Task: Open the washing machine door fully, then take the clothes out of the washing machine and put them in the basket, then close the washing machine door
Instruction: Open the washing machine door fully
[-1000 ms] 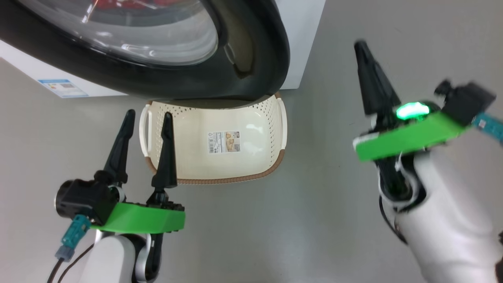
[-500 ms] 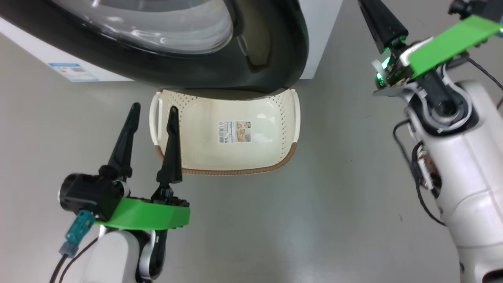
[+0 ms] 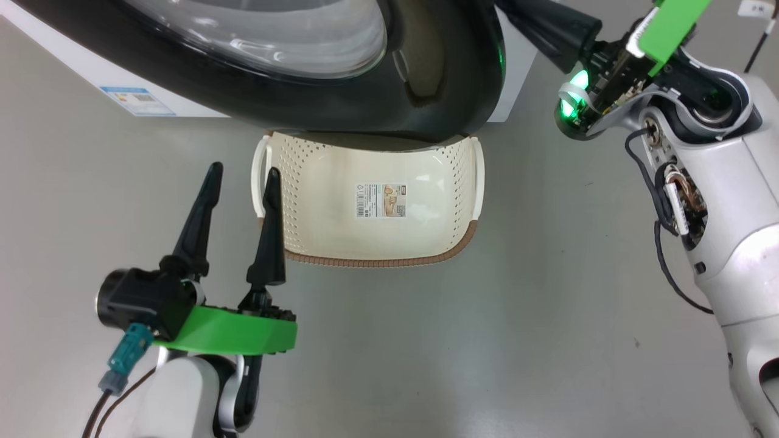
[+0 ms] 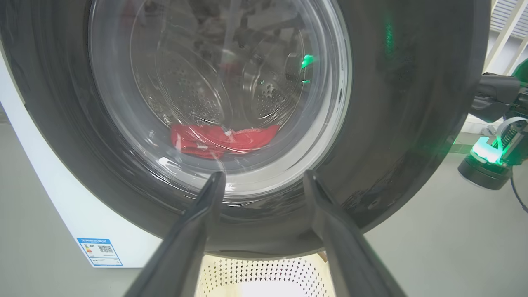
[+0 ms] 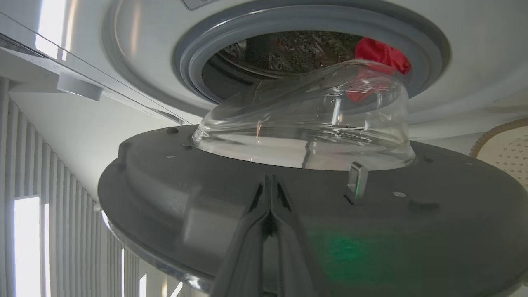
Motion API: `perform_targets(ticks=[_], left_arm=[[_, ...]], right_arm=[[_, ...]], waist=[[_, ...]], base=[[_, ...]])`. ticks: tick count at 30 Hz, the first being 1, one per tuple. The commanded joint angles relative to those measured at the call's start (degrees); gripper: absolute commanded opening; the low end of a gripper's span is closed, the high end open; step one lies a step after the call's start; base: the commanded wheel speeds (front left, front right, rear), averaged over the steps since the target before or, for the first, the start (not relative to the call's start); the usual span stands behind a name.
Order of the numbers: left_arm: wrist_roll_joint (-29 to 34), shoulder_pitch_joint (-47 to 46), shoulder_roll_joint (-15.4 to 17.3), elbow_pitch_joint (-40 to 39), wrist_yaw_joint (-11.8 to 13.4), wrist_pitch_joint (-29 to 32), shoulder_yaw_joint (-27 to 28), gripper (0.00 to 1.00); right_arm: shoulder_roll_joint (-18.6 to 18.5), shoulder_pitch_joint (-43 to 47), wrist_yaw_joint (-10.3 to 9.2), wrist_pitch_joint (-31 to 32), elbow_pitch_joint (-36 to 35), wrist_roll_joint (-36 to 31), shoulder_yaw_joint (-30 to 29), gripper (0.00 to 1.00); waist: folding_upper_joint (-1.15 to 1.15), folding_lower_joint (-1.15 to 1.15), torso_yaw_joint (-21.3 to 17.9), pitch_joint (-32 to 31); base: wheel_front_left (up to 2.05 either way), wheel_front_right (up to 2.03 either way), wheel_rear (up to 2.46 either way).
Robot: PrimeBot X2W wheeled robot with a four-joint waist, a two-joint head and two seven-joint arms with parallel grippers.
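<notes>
**What we cannot make out**

The washing machine door [image 3: 304,103] covers the far end of the basket [image 3: 377,263], and the head view's top edge cuts the door itself. We cannot read the paper label [image 3: 380,201] in the basket or the blue label [image 3: 137,100] at the far left. We see the clothes [image 4: 222,140] partly warped through the glass and cannot count them. The fingertips of the right gripper [image 3: 541,24] run out where the door's rim meets that top edge.

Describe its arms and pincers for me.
The arms are glossy white shells with black cables. The left pincer and right pincer each have two long, tapering black fingers on a bright green bracket; a green light glows by the right one, a teal plug sits by the left.
</notes>
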Motion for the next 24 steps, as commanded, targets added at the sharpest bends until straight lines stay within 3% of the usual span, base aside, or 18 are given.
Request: perform_targets(ticks=[1, 12, 24], left_arm=[[0.2, -1.1, 1.1, -1.1, 0.4, -0.3, 1.8, 1.00], [0.4, -1.1, 1.1, -0.1, 0.6, -0.3, 2.0, 1.00], [0.4, 0.1, 1.1, 0.2, 1.5, -0.3, 2.5, 1.00]], right_arm=[[0.7, -0.9, 0.44, 0.4, -1.1, 0.8, 0.5, 0.00], [0.8, -1.9, 0.44, 4.8, 0.0, 1.0, 4.3, 0.00], [1.5, 3.3, 0.44, 6.7, -3.9, 1.7, 7.1, 0.00]], waist=[[0.00, 0.00, 0.0, 0.1], [0.00, 0.00, -0.1, -0.8], [0.00, 0.00, 0.5, -3.5]], base=[[0.00, 0.00, 0.00], [0.00, 0.00, 0.00], [0.00, 0.00, 0.00]])
